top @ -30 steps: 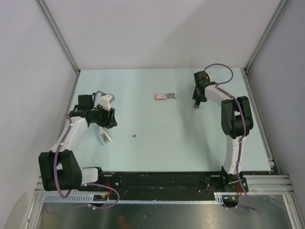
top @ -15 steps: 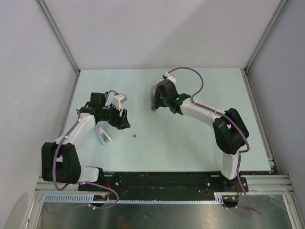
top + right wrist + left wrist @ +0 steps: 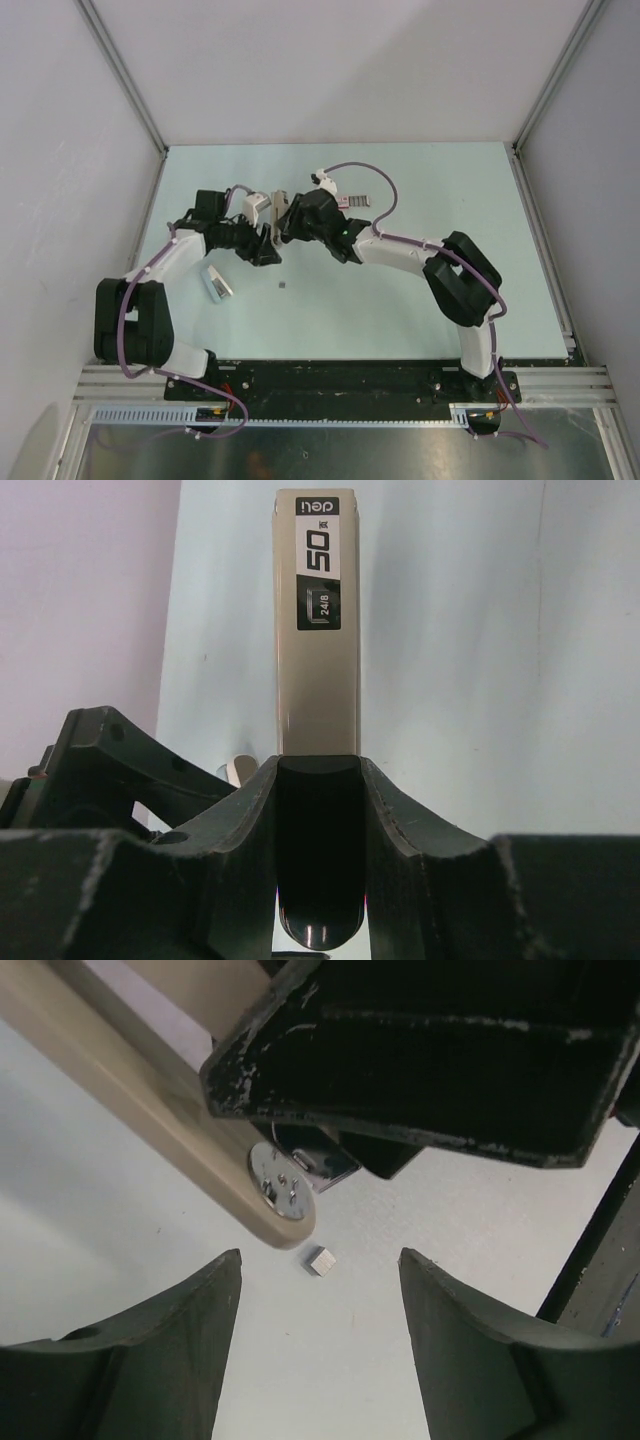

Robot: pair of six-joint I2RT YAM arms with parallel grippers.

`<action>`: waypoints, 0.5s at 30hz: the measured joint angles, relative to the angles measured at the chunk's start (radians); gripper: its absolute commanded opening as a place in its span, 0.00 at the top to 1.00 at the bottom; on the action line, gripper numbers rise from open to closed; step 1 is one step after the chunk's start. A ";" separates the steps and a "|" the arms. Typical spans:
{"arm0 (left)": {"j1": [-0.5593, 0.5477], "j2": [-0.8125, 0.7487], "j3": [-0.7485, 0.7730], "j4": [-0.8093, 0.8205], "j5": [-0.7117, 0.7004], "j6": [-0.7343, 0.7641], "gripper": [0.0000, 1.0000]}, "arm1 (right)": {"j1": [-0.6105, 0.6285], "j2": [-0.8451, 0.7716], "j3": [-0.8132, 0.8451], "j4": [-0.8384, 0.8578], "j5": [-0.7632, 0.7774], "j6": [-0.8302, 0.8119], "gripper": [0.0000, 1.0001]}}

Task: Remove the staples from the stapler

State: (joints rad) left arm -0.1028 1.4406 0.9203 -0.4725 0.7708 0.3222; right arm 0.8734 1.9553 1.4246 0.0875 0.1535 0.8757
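Note:
My right gripper [image 3: 317, 770] is shut on the black rear end of the beige stapler [image 3: 317, 660], which points away from it and carries a "50 24/8" label. In the top view the stapler [image 3: 276, 218] hangs at the table's left middle, with the right gripper [image 3: 285, 222] meeting my left gripper [image 3: 266, 250] there. The left gripper [image 3: 320, 1256] stands open and holds nothing. The stapler's tip with its round metal plate [image 3: 280, 1190] hangs just beyond the left fingers. A tiny grey block of staples [image 3: 320, 1261] lies on the table under that tip, also visible as a grey block of staples [image 3: 284, 285].
A small grey-white object [image 3: 218, 283] lies on the table left of the staples. A small red-and-grey box [image 3: 352, 201] sits toward the back middle. Grey walls enclose the pale green table [image 3: 450, 180] on three sides.
The right arm has swung from the back right across to the left middle, carrying the stapler. The left gripper has moved right to meet it and opened wider.

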 measured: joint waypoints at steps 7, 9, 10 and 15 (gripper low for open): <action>0.000 0.054 0.000 0.031 -0.003 0.010 0.47 | 0.002 0.045 -0.004 0.032 -0.041 0.055 1.00; 0.000 0.060 0.000 0.043 -0.010 0.016 0.51 | 0.002 0.048 -0.006 0.039 -0.053 0.062 1.00; 0.000 0.061 0.000 0.048 -0.011 0.018 0.53 | 0.003 0.048 -0.008 0.041 -0.058 0.064 1.00; 0.000 0.062 -0.002 0.075 -0.038 0.031 0.68 | 0.007 0.048 -0.031 0.064 -0.080 0.081 1.00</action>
State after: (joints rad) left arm -0.1024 1.5024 0.9180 -0.3977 0.7330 0.3531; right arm 0.8803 2.0037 1.3941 0.1520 0.0734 0.9569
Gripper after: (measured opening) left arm 0.407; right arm 0.367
